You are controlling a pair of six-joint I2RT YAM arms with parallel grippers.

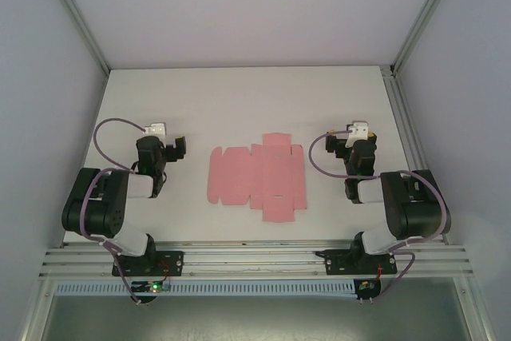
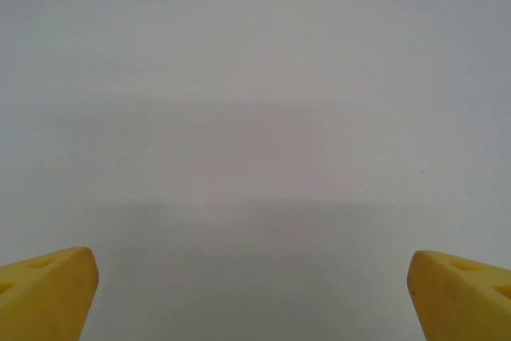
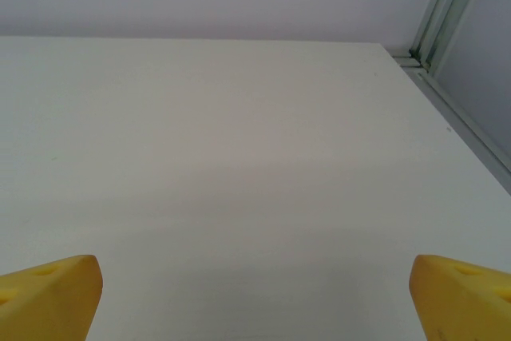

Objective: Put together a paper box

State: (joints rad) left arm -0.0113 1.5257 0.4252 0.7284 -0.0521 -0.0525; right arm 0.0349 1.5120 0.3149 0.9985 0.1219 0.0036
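The paper box (image 1: 257, 177) is a flat pink die-cut sheet with flaps and fold lines, lying in the middle of the white table (image 1: 239, 93) between the two arms. My left gripper (image 1: 164, 148) rests to the sheet's left, apart from it. On the sheet's right my right gripper (image 1: 357, 143) sits, also apart. In the left wrist view the left gripper (image 2: 254, 293) is open, yellow fingertips (image 2: 48, 293) wide apart over bare table. In the right wrist view the right gripper (image 3: 255, 297) is open too, its yellow fingertips (image 3: 48, 297) holding nothing.
An aluminium frame rail (image 1: 407, 129) runs along the table's right edge, its upright (image 3: 439, 13) standing at the far right corner. White walls enclose the back and sides. Another rail (image 1: 255, 259) crosses the near edge by the arm bases.
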